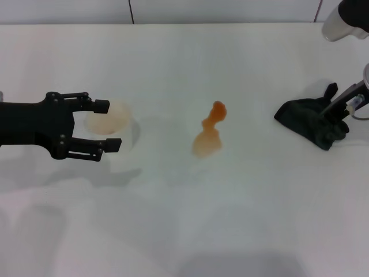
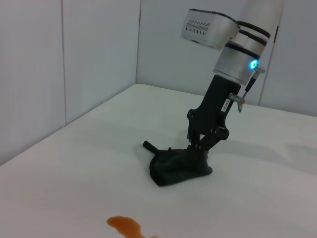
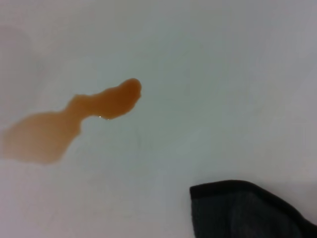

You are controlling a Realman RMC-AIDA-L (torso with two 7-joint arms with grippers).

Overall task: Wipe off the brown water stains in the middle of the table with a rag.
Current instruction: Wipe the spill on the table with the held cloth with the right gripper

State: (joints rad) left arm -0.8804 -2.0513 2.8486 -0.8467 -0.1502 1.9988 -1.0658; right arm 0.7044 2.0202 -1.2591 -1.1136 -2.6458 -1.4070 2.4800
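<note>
The tabletop [image 1: 173, 231] is white and bare apart from a few things. The stain [image 1: 210, 134], an orange-brown blotch with a narrow lobe joined to a wider blob, lies whole and wet-looking near its middle, so no wiping shows yet.

The rag [image 1: 308, 119], a lumpy black cloth, sits on the robot's right, well apart from the stain. The right gripper [image 2: 202, 144] is down on it, its tips buried in the folds; I judge the step in hand to be the pick-up, with the carry to the stain and the wiping all left to do. Its fingers have all but closed on the cloth, though the right wrist view shows only a corner of the rag.

The left gripper [image 1: 109, 126] hovers on the robot's left with fingers spread, either side of a pale cup [image 1: 108, 118], grasping nothing. Whether they touch the cup is hard to make out.
</note>
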